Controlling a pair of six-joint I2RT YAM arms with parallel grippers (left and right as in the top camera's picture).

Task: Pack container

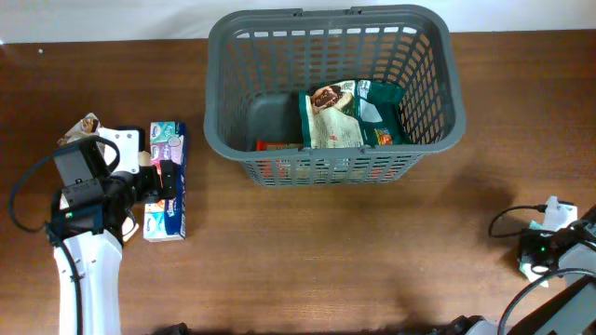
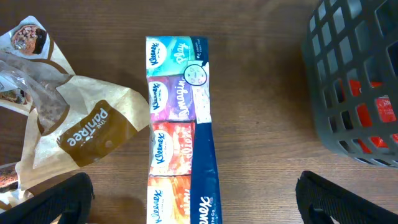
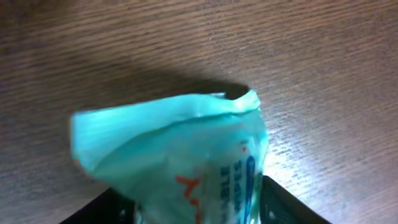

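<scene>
The container (image 1: 216, 93) is a dark grey slotted basket at the table's far centre; its corner shows in the left wrist view (image 2: 348, 81). A long Kleenex tissue multi-pack (image 1: 168, 149) lies flat on the table at the left. My left gripper (image 1: 161, 181) hangs over its middle, open, with one finger on each side of the pack (image 2: 177, 112) and gaps between; the jaws (image 2: 196, 193) touch nothing. My right gripper (image 3: 199, 208) at the near right (image 1: 551, 219) is closing on a teal plastic packet (image 3: 168, 143), just above the wood.
A brown paper bread bag (image 2: 81, 124) lies left of the tissue pack (image 1: 88, 124). Inside the basket lie green snack packets (image 1: 358, 112) and a red packet (image 1: 277, 146). A black cable (image 1: 507, 223) loops by the right arm.
</scene>
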